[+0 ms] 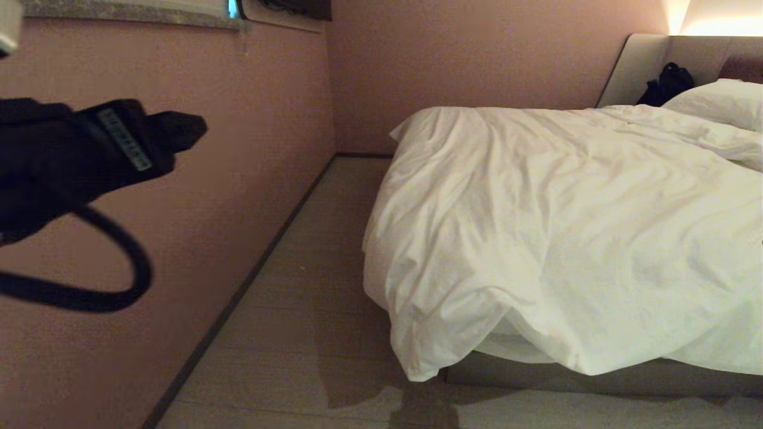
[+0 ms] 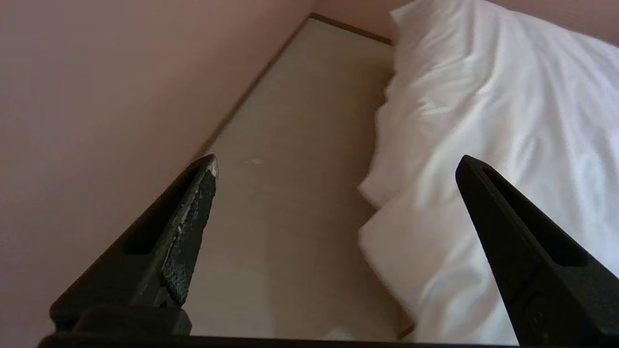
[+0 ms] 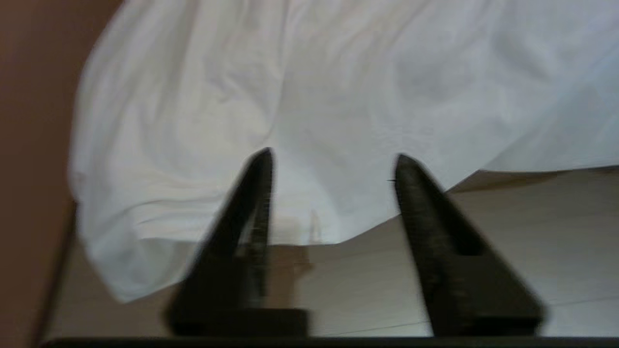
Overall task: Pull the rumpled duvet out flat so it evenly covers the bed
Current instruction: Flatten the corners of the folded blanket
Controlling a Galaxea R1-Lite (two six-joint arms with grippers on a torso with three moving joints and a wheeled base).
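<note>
The white duvet (image 1: 560, 226) lies wrinkled over the bed (image 1: 536, 375). Its near corner hangs to the floor, and its hem is lifted over the grey base. My left gripper (image 1: 191, 128) is raised at the far left, away from the bed. In the left wrist view it (image 2: 336, 162) is open and empty over the floor, with the duvet's (image 2: 508, 121) edge beside it. My right gripper (image 3: 333, 157) is out of the head view. It hangs in front of the duvet's (image 3: 314, 87) hanging hem, jaws apart with nothing between them.
A pink wall (image 1: 179, 238) runs along the left, leaving a narrow strip of floor (image 1: 310, 298) between it and the bed. At the far end are the padded headboard (image 1: 644, 65), a white pillow (image 1: 721, 101) and a black bag (image 1: 667, 83).
</note>
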